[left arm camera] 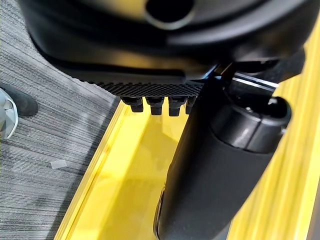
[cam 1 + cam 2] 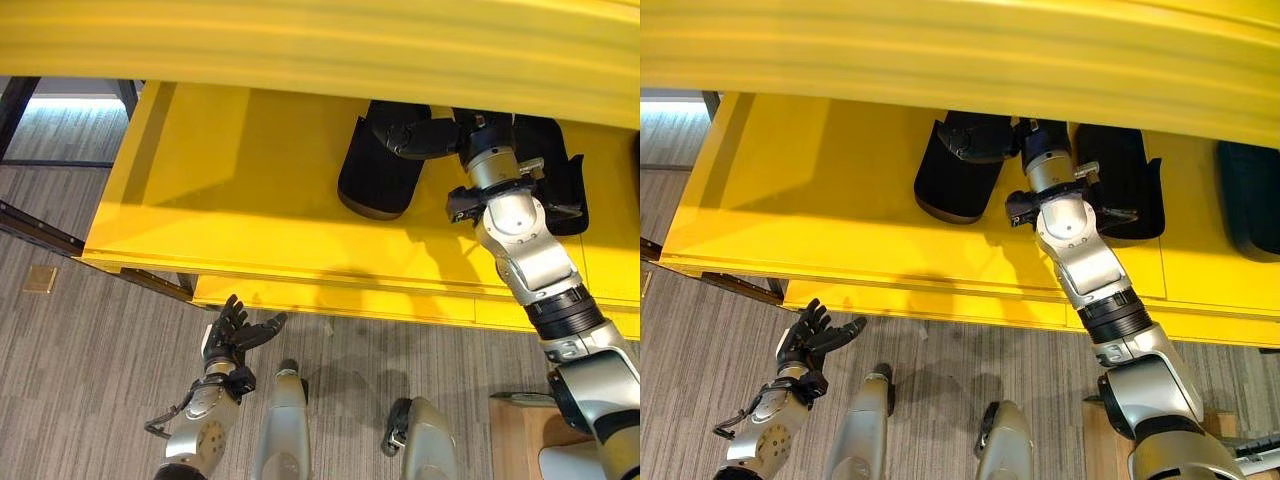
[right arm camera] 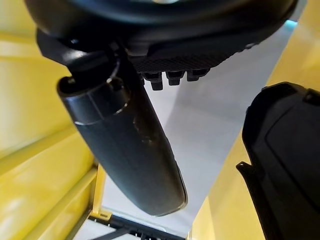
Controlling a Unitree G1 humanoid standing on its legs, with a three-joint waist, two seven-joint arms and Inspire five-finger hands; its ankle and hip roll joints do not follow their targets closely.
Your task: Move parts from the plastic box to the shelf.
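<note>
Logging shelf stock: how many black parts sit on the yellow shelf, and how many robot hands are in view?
Black parts on the yellow shelf: 3
Robot hands: 2, the left hand and the right hand
Total: 5

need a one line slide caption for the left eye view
Right hand reaches onto the yellow shelf among black parts, while the open left hand hangs below over the carpet.
</note>
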